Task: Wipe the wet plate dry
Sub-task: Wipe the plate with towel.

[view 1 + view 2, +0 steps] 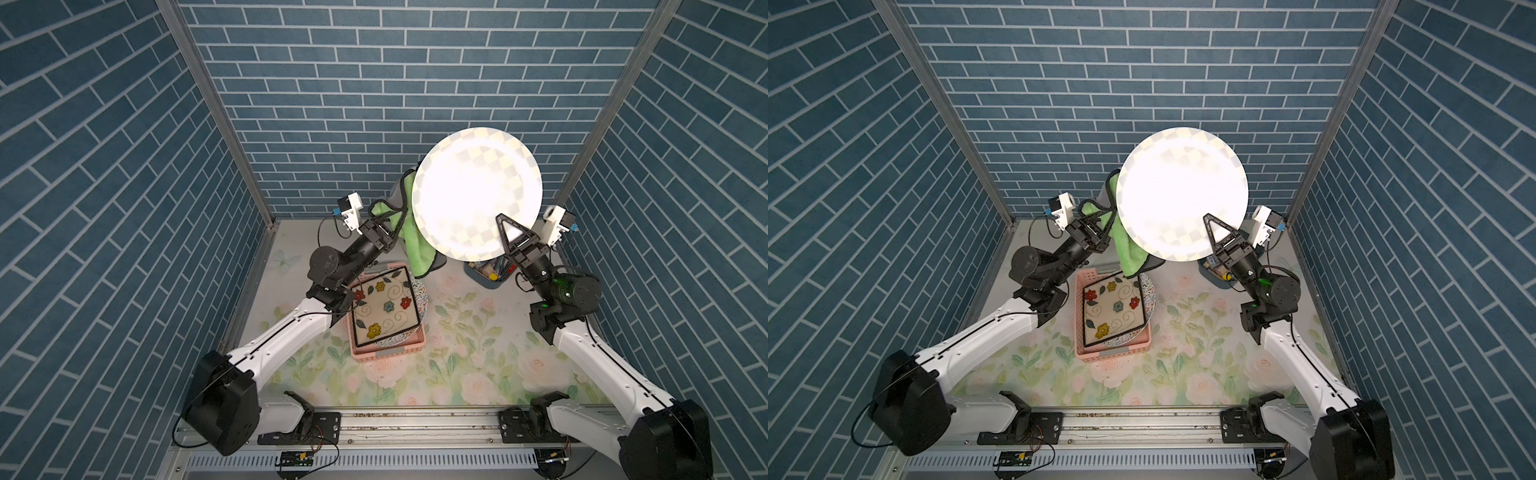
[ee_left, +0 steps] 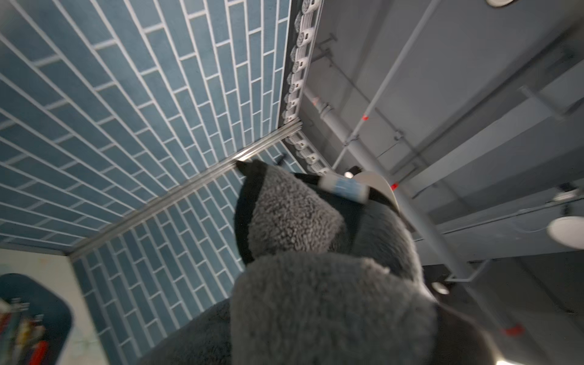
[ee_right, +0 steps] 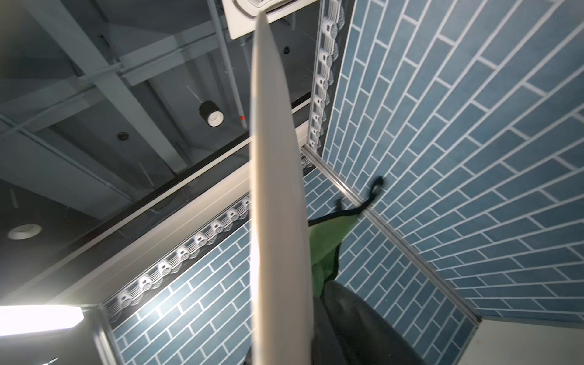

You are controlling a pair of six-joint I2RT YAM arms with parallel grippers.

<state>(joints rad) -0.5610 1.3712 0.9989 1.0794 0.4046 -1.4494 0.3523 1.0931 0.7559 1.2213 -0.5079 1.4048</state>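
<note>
Blue-brick walls (image 1: 332, 104) enclose a floral tabletop (image 1: 457, 365); a pink basket (image 1: 386, 353) holds plates (image 1: 384, 309); the left gripper (image 1: 388, 230) clamps the cloth (image 1: 417, 245), the right gripper (image 1: 509, 232) clamps the checkered plate (image 1: 478, 191).

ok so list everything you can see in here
round plate: 1, pale checkered, raised over table
cloth: 1, green-grey, partly behind round plate
basket: 1, pink, on table
square plate: 1, cream, flowered, topmost in basket
speckled plate: at least 1, multicoloured, under square plate
bin: 1, blue-grey, partly hidden by round plate
table: 1, floral, underneath
left tool: 1, black, shut on cloth
right tool: 1, black, shut on round plate's rim
</note>
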